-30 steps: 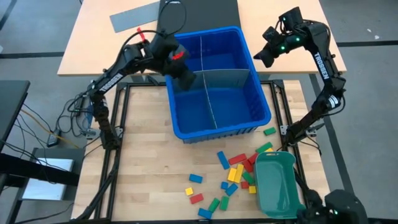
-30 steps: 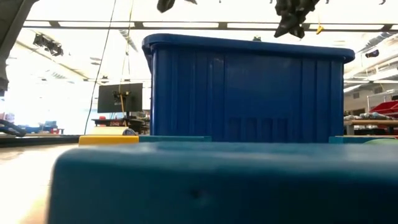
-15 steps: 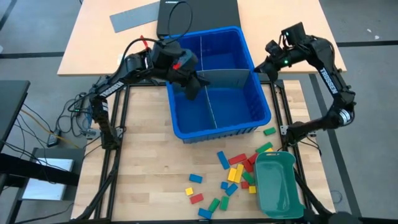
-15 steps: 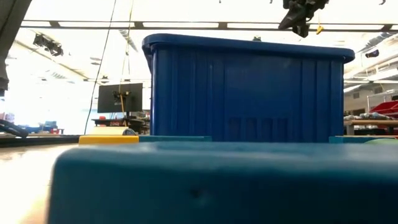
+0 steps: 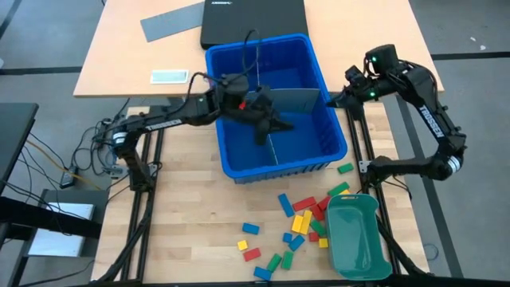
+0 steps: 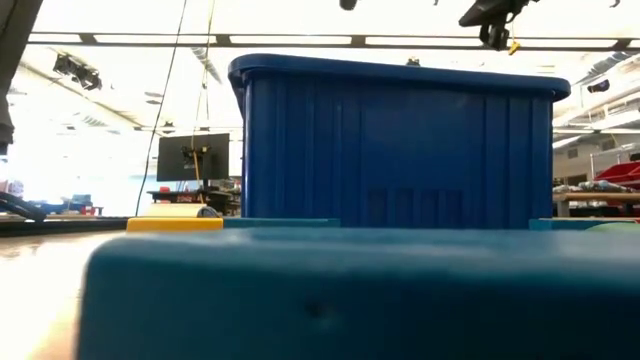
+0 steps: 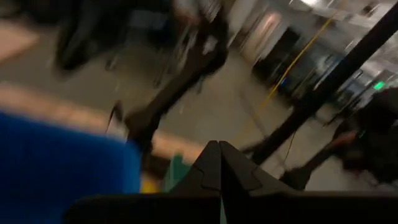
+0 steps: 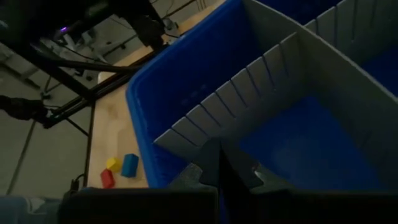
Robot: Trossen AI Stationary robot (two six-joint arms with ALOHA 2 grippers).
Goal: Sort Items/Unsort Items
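Note:
The items, small red, yellow, green and blue blocks (image 5: pixel 301 219), lie scattered on the wooden tabletop near the front, beside a teal tray (image 5: pixel 356 237); a few blocks (image 8: pixel 118 168) also show in the right wrist view. My left gripper (image 5: pixel 275 127) is shut with nothing in it. It reaches almost level over the middle of the blue bin (image 5: pixel 239 155), above the grey divider (image 5: pixel 296 100). My right gripper (image 5: pixel 336 97) is shut with nothing in it and hovers over the bin's right rim, slanting down toward the divider (image 8: pixel 249 93). In the low view my right gripper stays above the bin's rim (image 6: pixel 400 68).
On the far tan table lie a black flat case (image 5: pixel 251 20), a grey sheet (image 5: pixel 171 20) and a small card (image 5: pixel 170 76). Black frame rails (image 5: pixel 155 183) run along the wooden top's sides. A blue block (image 6: pixel 320 300) fills the low view's foreground.
My left gripper has swung from the middle of the bin's left side toward the table's right, out over the bin's middle. It has tipped up from slanting down to almost level. My right gripper has gone toward the near edge, to the bin's right rim.

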